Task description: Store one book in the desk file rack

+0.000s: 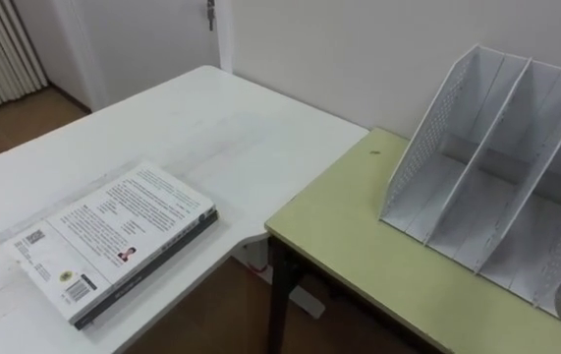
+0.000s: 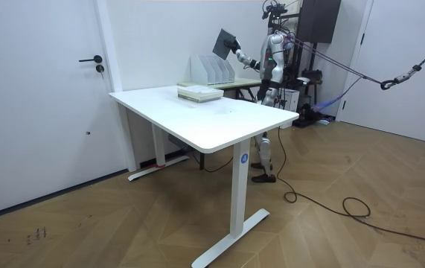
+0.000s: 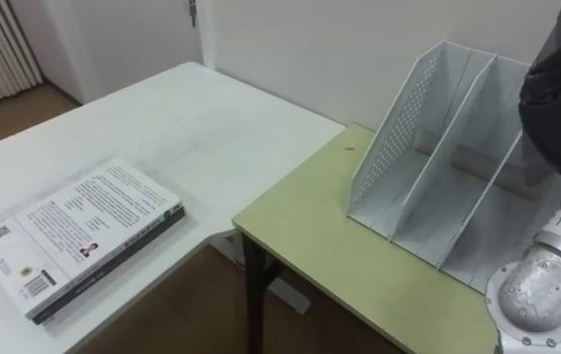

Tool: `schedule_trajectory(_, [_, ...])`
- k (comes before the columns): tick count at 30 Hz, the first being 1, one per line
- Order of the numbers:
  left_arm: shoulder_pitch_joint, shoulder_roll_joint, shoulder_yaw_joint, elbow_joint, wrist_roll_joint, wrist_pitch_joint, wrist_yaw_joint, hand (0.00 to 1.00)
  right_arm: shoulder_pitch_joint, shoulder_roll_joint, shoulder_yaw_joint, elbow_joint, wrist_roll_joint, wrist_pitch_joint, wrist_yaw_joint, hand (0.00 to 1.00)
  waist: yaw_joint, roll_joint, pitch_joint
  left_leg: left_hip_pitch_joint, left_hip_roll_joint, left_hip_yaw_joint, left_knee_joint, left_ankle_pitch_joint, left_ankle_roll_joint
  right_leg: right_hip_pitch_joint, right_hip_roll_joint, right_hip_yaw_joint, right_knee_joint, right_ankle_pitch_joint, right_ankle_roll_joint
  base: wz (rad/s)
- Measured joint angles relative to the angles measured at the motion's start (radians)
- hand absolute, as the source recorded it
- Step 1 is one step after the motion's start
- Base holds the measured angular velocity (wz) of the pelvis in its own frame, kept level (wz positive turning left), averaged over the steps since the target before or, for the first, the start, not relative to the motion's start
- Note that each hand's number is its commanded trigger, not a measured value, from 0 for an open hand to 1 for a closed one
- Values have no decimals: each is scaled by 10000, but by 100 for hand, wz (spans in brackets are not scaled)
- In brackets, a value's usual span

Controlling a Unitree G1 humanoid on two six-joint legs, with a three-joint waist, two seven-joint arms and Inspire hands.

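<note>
Held book [image 2: 225,41] – dark cover, up in the air, tilted, above and just behind the file rack [image 1: 486,187]; not in any slot yet. R hand, i.e. right hand [image 3: 558,93], is pinching it by its lower edge, arm stretched out toward the room view's left. From the head cam I see that hand dark over the rack's right side.

Rack: white, perforated side walls, three slots, all leaning back; it stands on the green desk [image 1: 359,246] near the wall.

Second book [image 1: 113,241] lies flat, back cover up, on the white table [image 1: 211,128] w/ its spine near the front edge – well apart from the rack.

Robot stands behind the green desk, beyond the white table as seen from the room cam.
</note>
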Motion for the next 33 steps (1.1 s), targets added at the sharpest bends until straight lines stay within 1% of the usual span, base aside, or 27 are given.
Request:
schedule_trajectory(8, [-187, -4, -9, 282, 176, 25, 104, 0, -264, -33, -297, 531, 38, 4, -315, 100, -12, 51, 31, -4, -20, -80, 8, 0, 0, 11, -17, -29, 2, -1, 2, 0])
schedule_trajectory(13, [-228, -3, -3, 360, 319, 31, 293, 0, -350, -48, -400, 695, 365, 24, -596, 100, -14, 152, 51, -18, -23, -79, 6, 0, 0, -5, -14, -28, -25, -1, 2, 0])
schedule_trajectory(16, [-252, 5, -4, 376, 393, 29, 303, 0, -350, -69, -421, 695, 363, 23, -601, 100, -29, 213, 41, -19, -23, -88, 4, 0, 0, -8, -13, -27, -25, -1, 2, 0])
schedule_trajectory(26, [-286, 24, -15, 421, 391, 29, 295, 0, -349, -134, -516, 696, 388, 23, -560, 100, -136, 193, 39, 11, -20, -75, -2, 1, -1, 2, -28, -82, 16, -2, 2, 0])
schedule_trajectory(29, [-278, 29, 24, 431, 385, 83, 291, 0, -349, -138, -677, 904, 459, 35, -273, 100, -179, 173, 34, 47, -21, -54, 0, 1, 0, 26, -26, -54, 7, -2, 3, -1])
schedule_trajectory(32, [-262, 19, 134, 407, 409, 203, 281, 0, -347, -138, -755, 1204, 473, 288, 7, 100, -223, 180, 34, 51, -11, 42, 4, 2, 0, -24, -18, 49, -1, -2, 3, -8])
schedule_trajectory(33, [-253, 20, 262, 394, 603, 240, 260, 0, -348, -138, -771, 1369, 446, 352, 130, 100, -220, 176, 33, 50, -1, 78, 9, 2, 0, -32, -9, 77, 7, -2, 3, -9])
